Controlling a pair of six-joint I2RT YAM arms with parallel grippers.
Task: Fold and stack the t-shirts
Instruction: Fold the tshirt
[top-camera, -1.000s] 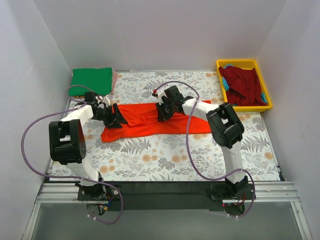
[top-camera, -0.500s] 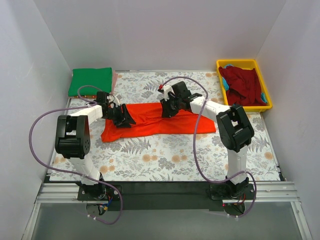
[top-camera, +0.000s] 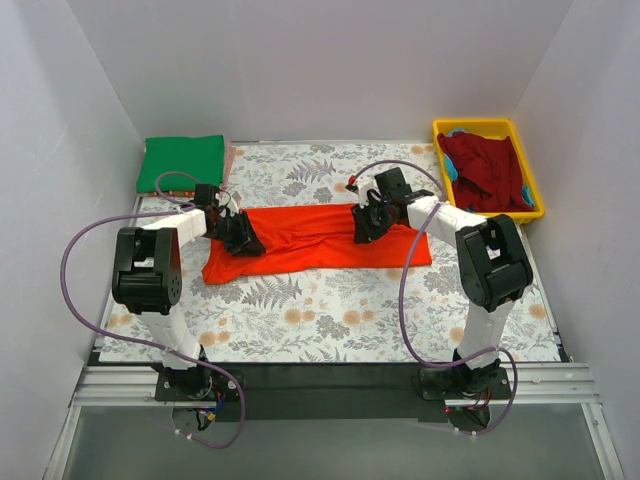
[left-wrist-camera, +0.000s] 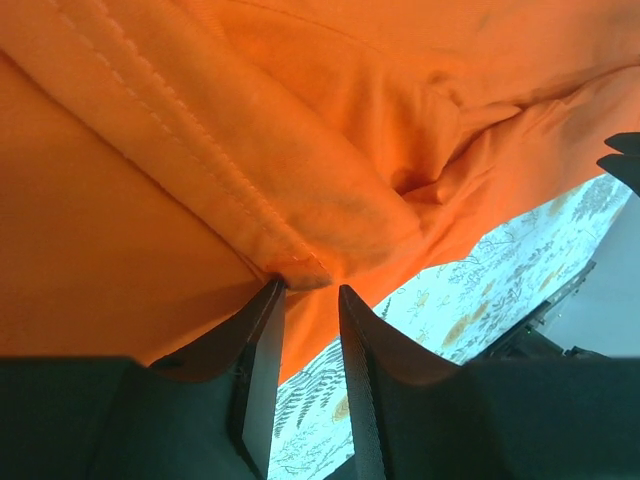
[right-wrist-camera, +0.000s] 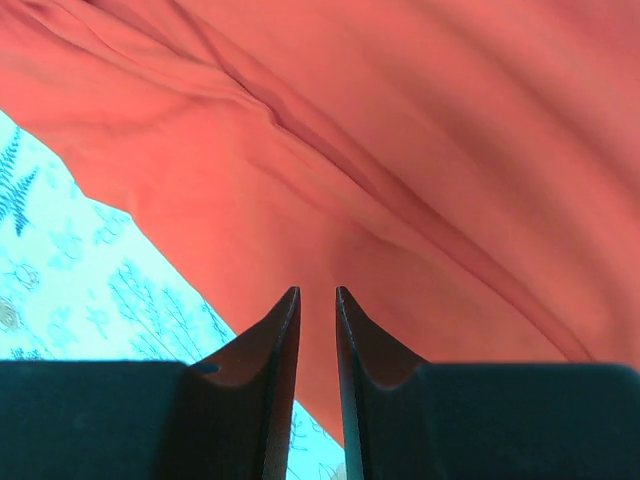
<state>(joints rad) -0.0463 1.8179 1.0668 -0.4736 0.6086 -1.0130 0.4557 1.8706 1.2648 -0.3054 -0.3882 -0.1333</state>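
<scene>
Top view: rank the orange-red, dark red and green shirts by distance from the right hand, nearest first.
1. orange-red shirt, directly under the right hand.
2. dark red shirt, in the yellow tray, far right.
3. green shirt, far-left corner.

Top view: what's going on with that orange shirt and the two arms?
Two robot arms are working on the orange-red t-shirt spread on the table. The left gripper is at its hem, still open; the right gripper is moving just above it, slightly open. A green t-shirt lies folded at back left; a dark red t-shirt waits crumpled in the yellow tray.
</scene>
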